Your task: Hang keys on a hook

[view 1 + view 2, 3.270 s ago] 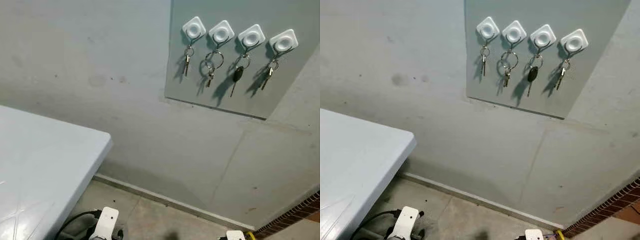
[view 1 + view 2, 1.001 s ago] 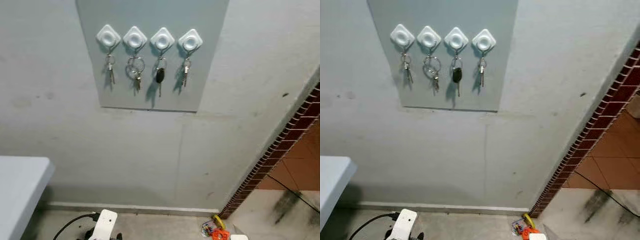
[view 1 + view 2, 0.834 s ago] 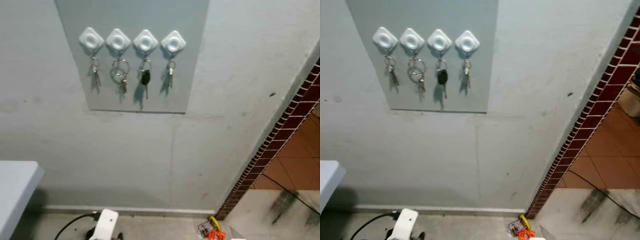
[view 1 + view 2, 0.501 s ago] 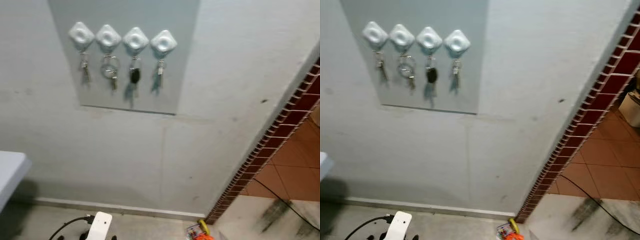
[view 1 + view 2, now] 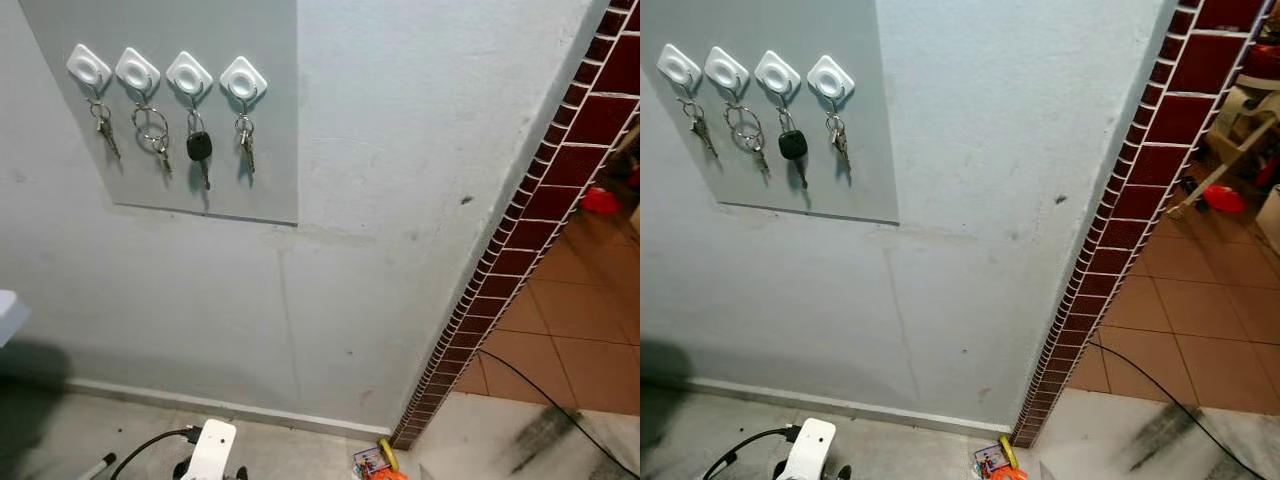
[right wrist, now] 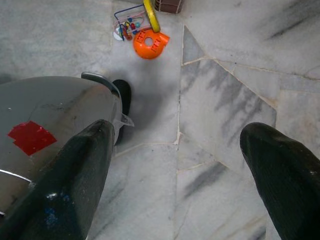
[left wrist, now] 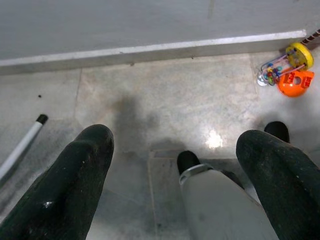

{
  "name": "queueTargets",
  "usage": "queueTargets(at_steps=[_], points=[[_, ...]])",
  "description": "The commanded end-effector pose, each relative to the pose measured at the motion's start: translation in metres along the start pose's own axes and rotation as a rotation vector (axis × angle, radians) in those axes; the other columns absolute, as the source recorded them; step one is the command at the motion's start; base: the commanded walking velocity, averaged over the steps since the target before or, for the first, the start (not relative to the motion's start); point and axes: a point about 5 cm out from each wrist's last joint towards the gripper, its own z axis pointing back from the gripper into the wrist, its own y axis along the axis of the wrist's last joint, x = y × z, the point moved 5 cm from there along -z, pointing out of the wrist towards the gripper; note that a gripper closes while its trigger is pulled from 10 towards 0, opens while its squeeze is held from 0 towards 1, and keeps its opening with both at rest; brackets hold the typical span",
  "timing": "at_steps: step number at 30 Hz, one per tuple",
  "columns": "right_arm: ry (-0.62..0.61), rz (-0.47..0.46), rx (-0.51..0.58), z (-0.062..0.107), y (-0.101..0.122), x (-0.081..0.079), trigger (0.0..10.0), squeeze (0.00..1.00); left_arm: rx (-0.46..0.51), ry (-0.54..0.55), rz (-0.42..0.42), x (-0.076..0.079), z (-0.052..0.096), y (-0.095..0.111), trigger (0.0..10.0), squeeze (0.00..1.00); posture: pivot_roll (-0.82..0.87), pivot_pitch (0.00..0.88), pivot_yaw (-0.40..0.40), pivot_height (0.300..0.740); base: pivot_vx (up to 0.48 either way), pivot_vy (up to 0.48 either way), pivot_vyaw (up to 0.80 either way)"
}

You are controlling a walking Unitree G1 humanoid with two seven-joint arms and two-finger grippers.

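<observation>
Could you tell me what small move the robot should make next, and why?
Probably turn back left toward the hooks to check them. All four already carry keys, and they sit at the upper-left of the eye views. Both tools, left and right, hang open and empty over the floor.

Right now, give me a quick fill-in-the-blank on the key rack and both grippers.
1. The grey wall panel carries ____ white hooks.
2. The key with the black head hangs on the ____ hook from the left.
3. Both the left gripper and the right gripper hang open over the ____.

Missing words: four; third; floor
</observation>
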Motion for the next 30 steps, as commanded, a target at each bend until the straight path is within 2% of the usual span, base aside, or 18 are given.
queueTargets(at_steps=[1,9,30], points=[[0.018,-0.009,-0.015,-0.0007,-0.0027,-0.0092,10.0,0.00,-0.003,0.011,0.002,-0.0037,0.0002,-0.0005,10.0,0.00,-0.01,0.000,0.003,0.732,0.000,0.000,0.00],[0.009,0.019,-0.030,-0.0003,-0.0059,-0.0079,10.0,0.00,-0.009,0.013,0.009,-0.0048,0.0005,-0.0024,10.0,0.00,-0.01,0.000,0.006,0.732,0.000,0.000,0.00],[0.010,0.019,-0.032,-0.0003,-0.0063,-0.0079,10.0,0.00,-0.009,0.013,0.010,-0.0048,0.0005,-0.0024,10.0,0.00,-0.01,0.000,0.006,0.732,0.000,0.000,0.00]])
